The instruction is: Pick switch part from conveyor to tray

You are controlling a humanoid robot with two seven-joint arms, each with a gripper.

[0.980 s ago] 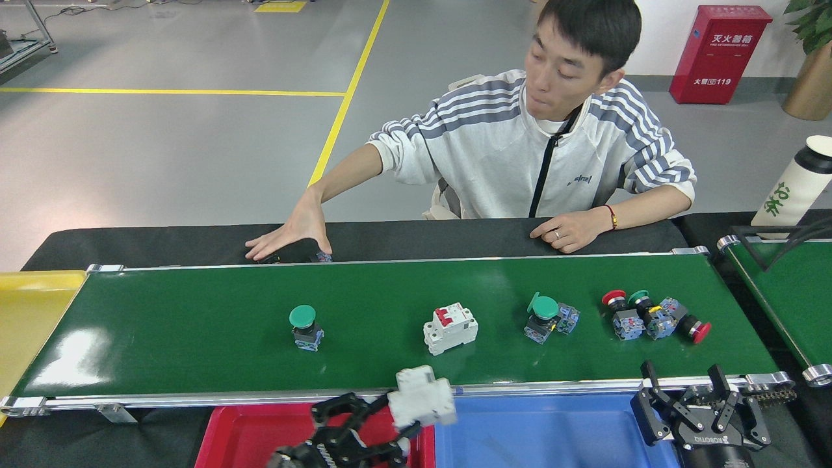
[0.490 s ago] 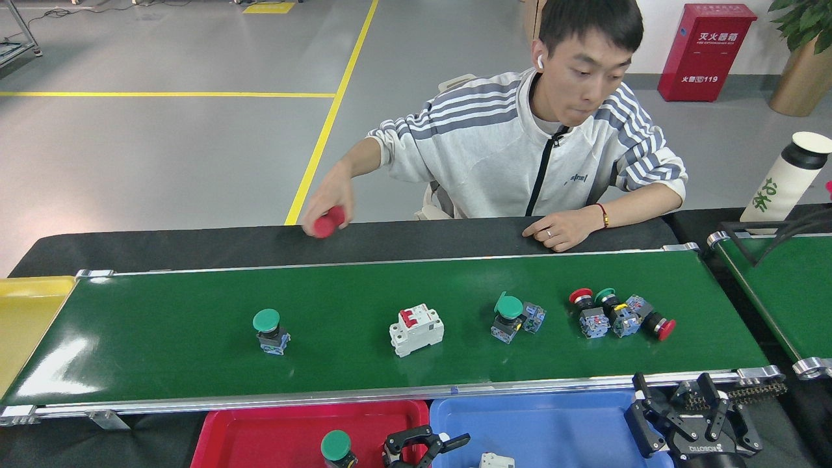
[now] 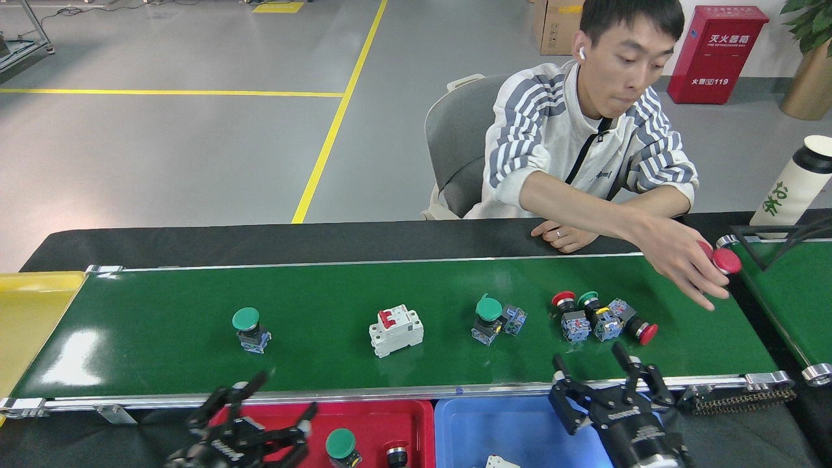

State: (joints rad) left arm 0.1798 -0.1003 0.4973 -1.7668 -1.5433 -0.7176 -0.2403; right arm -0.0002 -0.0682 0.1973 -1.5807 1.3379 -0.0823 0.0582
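Several switch parts ride the dark-green conveyor (image 3: 162, 351): a green mushroom button (image 3: 249, 328) at the left, a white breaker with red levers (image 3: 395, 329) mid-belt, a green button with a blue block (image 3: 492, 317), and a cluster of red and green buttons (image 3: 601, 318) at the right. My left gripper (image 3: 276, 403) is open over the red tray (image 3: 403, 416), which holds a green button (image 3: 341, 446). At the belt's near rail my right gripper (image 3: 588, 365) stands open, over the blue tray (image 3: 494, 429), just below the cluster.
A person sits across the belt; one hand (image 3: 682, 263) holds a red button (image 3: 725, 260) over the belt's right end, the other rests on the black table edge. A yellow bin (image 3: 26, 305) is at the left, a second green belt (image 3: 796, 292) and a white bottle (image 3: 790, 185) at the right.
The parts have drifted left along the belt. My left gripper let go of the white breaker and swung left over the red tray. My right gripper moved left and forward. The person's hand carried a red button right.
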